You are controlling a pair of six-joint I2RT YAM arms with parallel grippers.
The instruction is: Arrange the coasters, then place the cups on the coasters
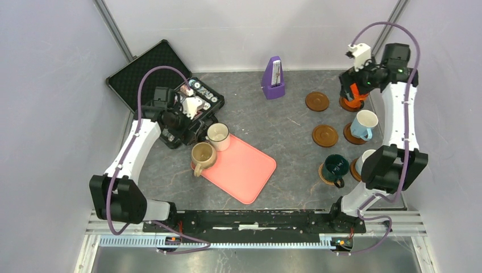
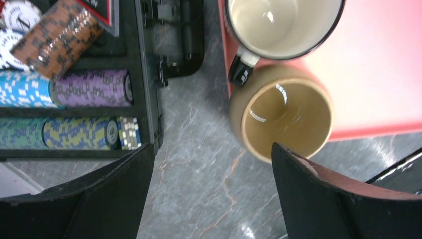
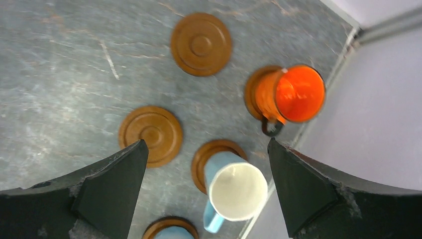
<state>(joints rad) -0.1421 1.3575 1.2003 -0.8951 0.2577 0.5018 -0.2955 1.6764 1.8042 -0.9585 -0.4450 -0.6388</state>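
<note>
Two bare brown coasters (image 1: 317, 101) (image 1: 325, 135) lie right of centre. Beside them, each on a coaster, stand the orange cup (image 1: 357, 98), the light blue cup (image 1: 364, 125) and the dark teal cup (image 1: 335, 168). A white cup (image 1: 366, 158) is half hidden by the right arm. My right gripper (image 1: 351, 85) hangs open and empty high over the orange cup (image 3: 291, 94) and light blue cup (image 3: 234, 191). The tan cup (image 1: 203, 156) and the dark-rimmed white cup (image 1: 218, 136) sit at the pink tray's left end. My left gripper (image 2: 211, 199) is open and empty over bare table just left of the tan cup (image 2: 286, 117).
The pink tray (image 1: 244, 170) lies slantwise in the middle. An open black case (image 1: 148, 74) of poker chips (image 2: 89, 89) sits at the back left, close to my left gripper. A purple metronome (image 1: 274, 79) stands at the back centre. Walls close in on both sides.
</note>
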